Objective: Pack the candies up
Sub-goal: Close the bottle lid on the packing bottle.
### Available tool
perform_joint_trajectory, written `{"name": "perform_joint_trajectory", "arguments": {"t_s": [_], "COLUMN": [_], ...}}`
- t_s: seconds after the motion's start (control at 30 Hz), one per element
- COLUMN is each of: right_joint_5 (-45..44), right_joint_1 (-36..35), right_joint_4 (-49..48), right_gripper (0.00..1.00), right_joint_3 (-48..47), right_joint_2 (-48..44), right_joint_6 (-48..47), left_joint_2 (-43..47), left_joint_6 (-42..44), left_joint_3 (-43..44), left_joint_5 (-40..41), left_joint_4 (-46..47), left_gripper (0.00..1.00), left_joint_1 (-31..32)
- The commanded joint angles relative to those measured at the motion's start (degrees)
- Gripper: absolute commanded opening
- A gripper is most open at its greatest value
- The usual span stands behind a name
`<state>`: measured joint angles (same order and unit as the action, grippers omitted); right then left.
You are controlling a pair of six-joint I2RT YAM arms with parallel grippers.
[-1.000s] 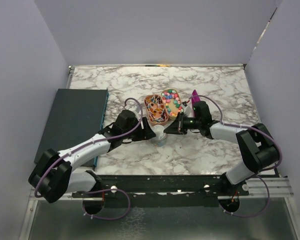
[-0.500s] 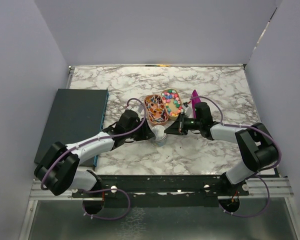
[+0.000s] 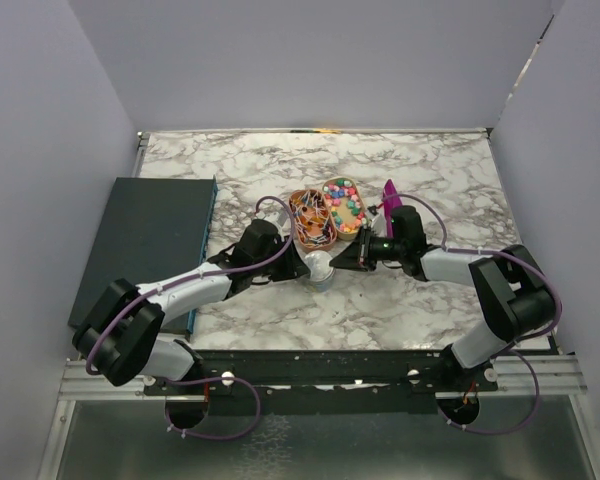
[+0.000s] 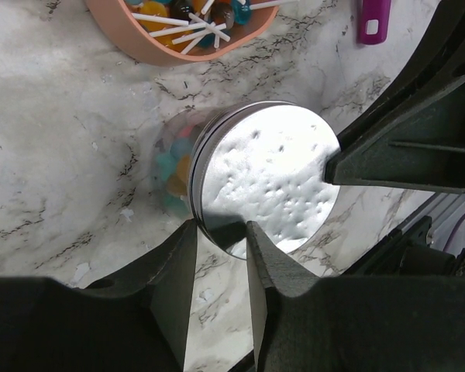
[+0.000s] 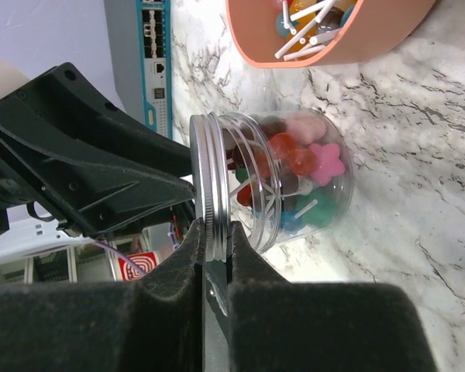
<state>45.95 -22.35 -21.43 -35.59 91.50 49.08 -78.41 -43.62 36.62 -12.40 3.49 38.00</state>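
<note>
A small clear jar [image 3: 321, 270] with a silver lid [image 4: 263, 170] stands on the marble between my grippers. It holds coloured sweets and lollipops [image 5: 294, 159]. My right gripper [image 5: 215, 232] is shut on the lid's rim [image 5: 209, 186]; it shows right of the jar in the top view [image 3: 338, 258]. My left gripper [image 4: 221, 232] is open, its jaws straddling the lid's edge from the left, as the top view [image 3: 302, 266] also shows. The loose mixed-colour candies [image 3: 345, 200] fill an orange bowl behind the jar.
A second orange bowl [image 3: 313, 217] of lollipops stands beside the candy bowl, also in the left wrist view [image 4: 163, 46]. A purple scoop [image 3: 389, 191] lies right of the bowls. A dark flat box [image 3: 150, 240] lies at the left table edge.
My left gripper was already at the jar and has partly closed around the lid's edge. The right gripper has stayed on the lid.
</note>
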Motion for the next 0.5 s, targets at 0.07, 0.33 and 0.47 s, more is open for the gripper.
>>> {"name": "perform_joint_trajectory", "arguments": {"t_s": [0.07,0.33,0.47], "right_joint_5": [0.6,-0.7,-1.6], "right_joint_1": [0.6,0.6,0.6], "right_joint_4": [-1.9,-0.8,-0.1], "right_gripper": [0.1,0.26,0.29], "right_joint_3": [1.5,1.7,2.0], "right_joint_2": [1.4,0.6,-0.2], "right_joint_6": [0.0,-0.9,-1.5], "left_joint_2": [-0.9,-1.7,-1.8], "left_joint_6": [-0.1,-0.4,-0.5], "left_joint_3": [1.8,2.1,2.1], "left_joint_5": [0.3,0.1,0.0], "left_joint_4": [1.5,2.2,2.3], "left_gripper": [0.3,0.29,0.28], "left_joint_1": [0.4,0.5,0.5]}}
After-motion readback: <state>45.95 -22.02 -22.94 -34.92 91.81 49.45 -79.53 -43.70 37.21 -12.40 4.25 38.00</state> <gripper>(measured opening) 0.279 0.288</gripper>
